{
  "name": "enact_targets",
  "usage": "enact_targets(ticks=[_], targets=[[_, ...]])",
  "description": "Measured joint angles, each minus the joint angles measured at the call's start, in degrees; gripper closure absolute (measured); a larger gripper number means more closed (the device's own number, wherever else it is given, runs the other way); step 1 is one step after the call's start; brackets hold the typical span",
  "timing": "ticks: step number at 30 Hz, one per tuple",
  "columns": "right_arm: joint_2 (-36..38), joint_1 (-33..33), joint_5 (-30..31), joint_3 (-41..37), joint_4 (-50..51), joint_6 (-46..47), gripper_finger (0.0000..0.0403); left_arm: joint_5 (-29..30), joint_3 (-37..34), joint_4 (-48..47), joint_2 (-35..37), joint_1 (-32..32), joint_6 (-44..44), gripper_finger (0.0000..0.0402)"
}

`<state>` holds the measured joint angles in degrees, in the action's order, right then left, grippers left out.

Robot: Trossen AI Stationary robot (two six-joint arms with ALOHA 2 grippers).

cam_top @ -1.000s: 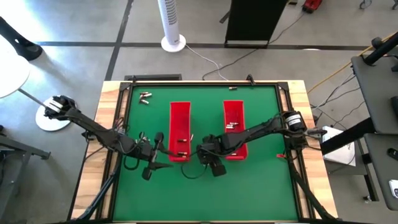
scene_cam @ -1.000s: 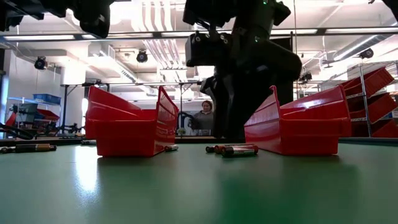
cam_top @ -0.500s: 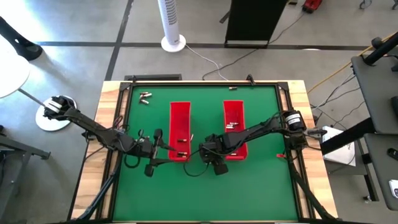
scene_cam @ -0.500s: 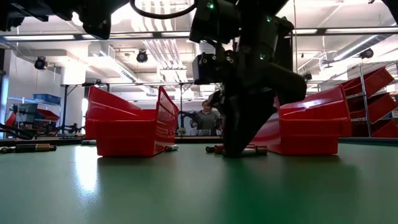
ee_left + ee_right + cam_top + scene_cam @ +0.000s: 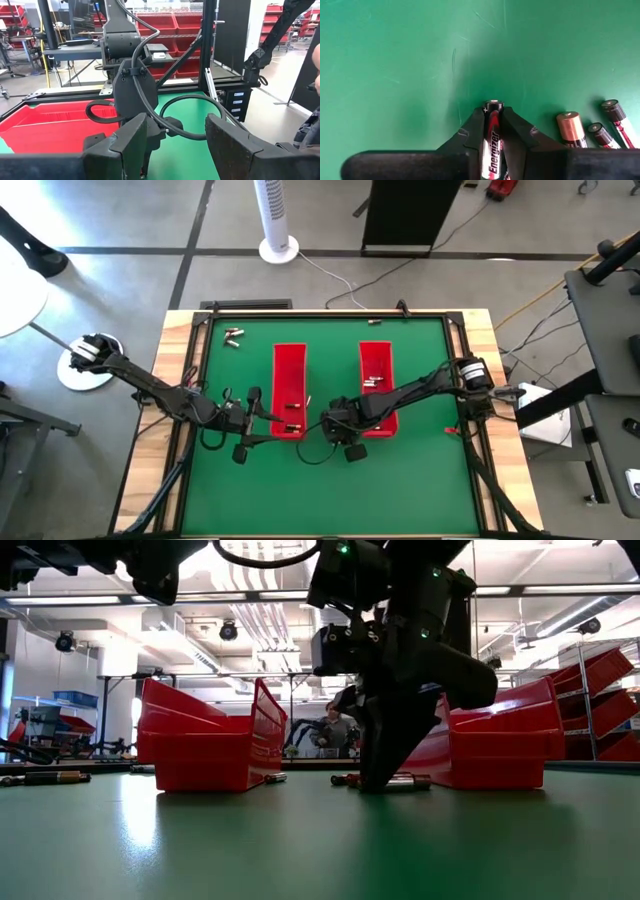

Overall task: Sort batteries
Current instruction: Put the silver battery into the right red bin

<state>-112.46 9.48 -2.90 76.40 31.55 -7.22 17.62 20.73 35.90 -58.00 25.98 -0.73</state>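
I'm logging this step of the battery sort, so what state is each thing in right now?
Right hand: shut on an Energizer battery, down at the green mat.
Left hand: open, empty, beside the left red tray.
Loose batteries: three lying on the mat next to the right hand.
Right red tray: holds a few batteries.
Far-corner batteries: lying loose.
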Motion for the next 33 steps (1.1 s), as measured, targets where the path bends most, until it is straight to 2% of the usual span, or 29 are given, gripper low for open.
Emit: enact_targets(ticks=[8,16,18,25,31,33], targets=[[-0.1,3.5,0.0,5.2,2.4,2.4,0.0358,3.7,0.0,-1.1,0.0,0.0,-1.5,0.0221],[-0.1,9.9,0.0,4.4,2.4,13.4,0.0357,2.9,0.1,-1.7,0.6,0.1,-2.9,0.0221],[-0.2,11.8,0.8,3.5,2.2,16.6,0.0356,2.5,2.0,-5.4,0.7,0.3,-3.4,0.0221],[-0.1,17.1,5.7,0.9,1.8,26.2,0.0363,2.4,15.4,-28.8,-3.4,2.3,-6.1,0.0221],[0.1,20.7,13.9,-2.1,-0.7,32.7,0.0343,2.7,18.2,-28.9,-8.3,4.6,-2.0,0.0221],[0.1,21.8,14.9,-3.6,-3.1,34.4,0.0332,2.8,18.8,-28.5,-9.0,4.6,-1.9,0.0221]])
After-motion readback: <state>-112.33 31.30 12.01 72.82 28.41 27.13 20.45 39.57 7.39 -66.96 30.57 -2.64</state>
